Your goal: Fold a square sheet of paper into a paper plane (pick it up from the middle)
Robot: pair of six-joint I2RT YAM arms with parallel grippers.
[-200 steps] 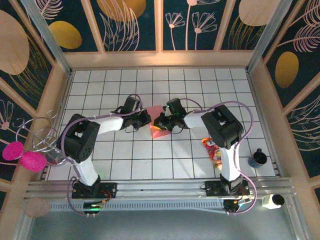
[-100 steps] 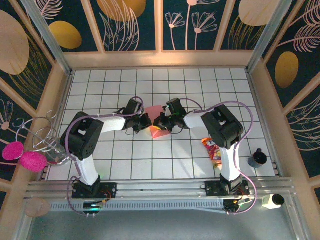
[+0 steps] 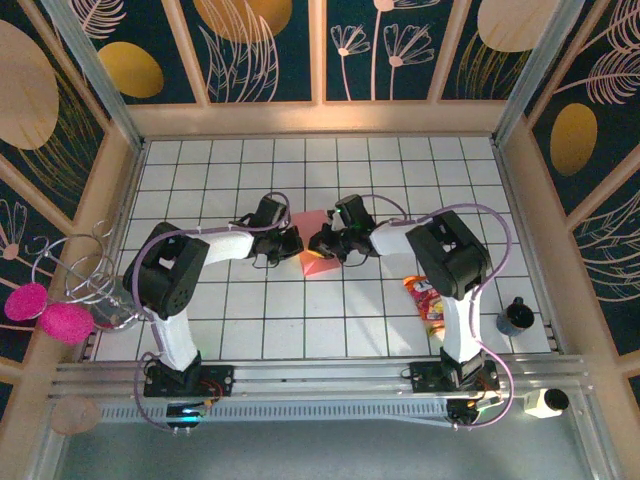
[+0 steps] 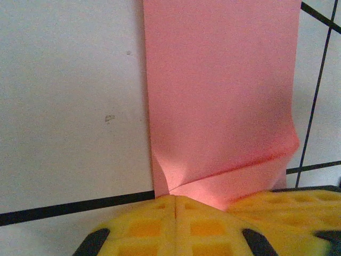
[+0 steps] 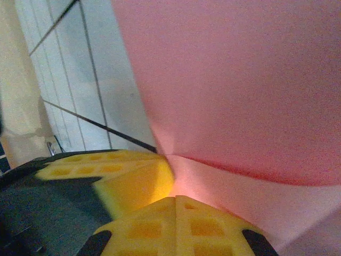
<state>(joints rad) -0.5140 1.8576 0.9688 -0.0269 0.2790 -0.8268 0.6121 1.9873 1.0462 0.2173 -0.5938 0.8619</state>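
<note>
The square sheet of paper (image 3: pixel 308 225) is salmon pink and lies partly folded on the white tiles at mid-table. My two grippers meet over it. The left gripper (image 3: pixel 295 243) is shut, and its yellow tips (image 4: pixel 175 198) sit right at the point where creases spread across the paper (image 4: pixel 218 96). The right gripper (image 3: pixel 322 245) is shut too, its tips (image 5: pixel 175 198) resting on the paper's lower flap while the rest of the paper (image 5: pixel 240 80) lies nearly flat on the tiles. No paper shows between either pair of pads. No paper plane shape shows.
A red and yellow snack packet (image 3: pixel 423 298) lies just left of the right arm's upper part. A dark small pot (image 3: pixel 515 317) stands near the right wall. A wire rack (image 3: pixel 90 270) and pink fluffy balls (image 3: pixel 50 312) sit at the left edge. Wooden walls enclose the tiled floor.
The left gripper has moved down a little. The right gripper has stayed in place, and both stay shut.
</note>
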